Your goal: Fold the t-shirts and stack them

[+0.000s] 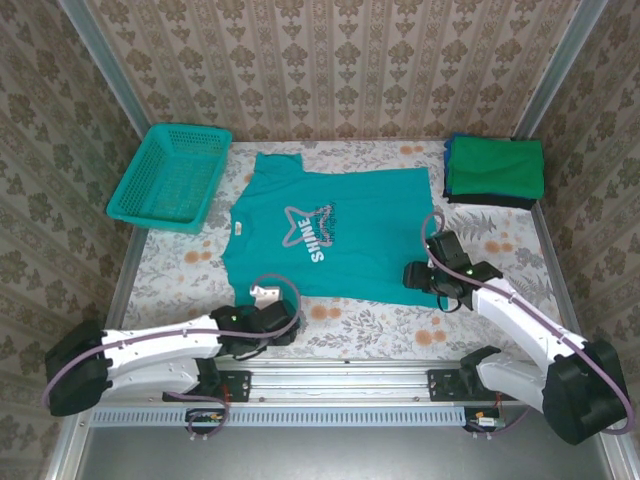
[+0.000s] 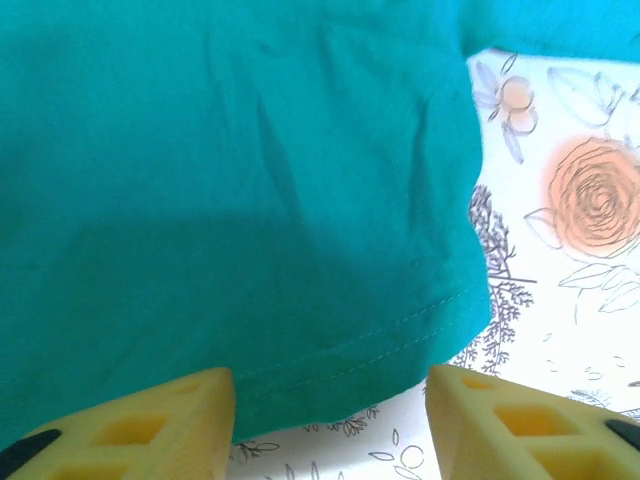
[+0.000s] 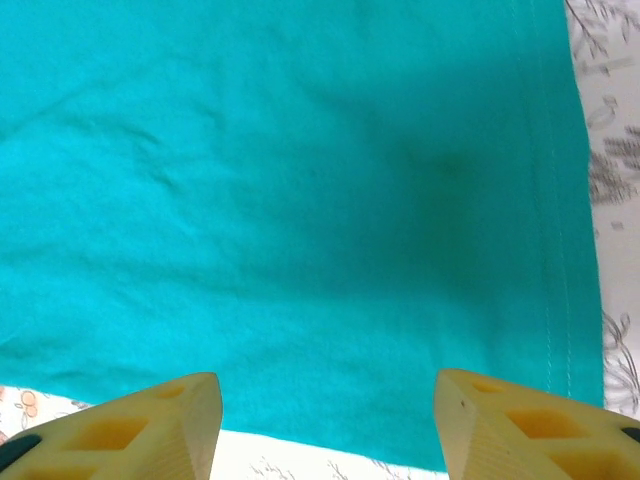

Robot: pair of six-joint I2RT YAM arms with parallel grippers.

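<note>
The teal t-shirt (image 1: 325, 235) lies spread flat, print up, in the middle of the table (image 1: 370, 325), its collar toward the left. The left gripper (image 1: 262, 298) sits low at the shirt's near left corner. In the left wrist view its yellow fingers (image 2: 150, 420) stand wide apart with the stitched edge of the cloth just ahead, and nothing is gripped. The right gripper (image 1: 420, 275) is at the near right corner, jaws likewise wide over the hem and empty. A stack of folded shirts (image 1: 495, 170), green on top, rests at the far right. A mesh basket (image 1: 172, 178) sits at the far left.
</note>
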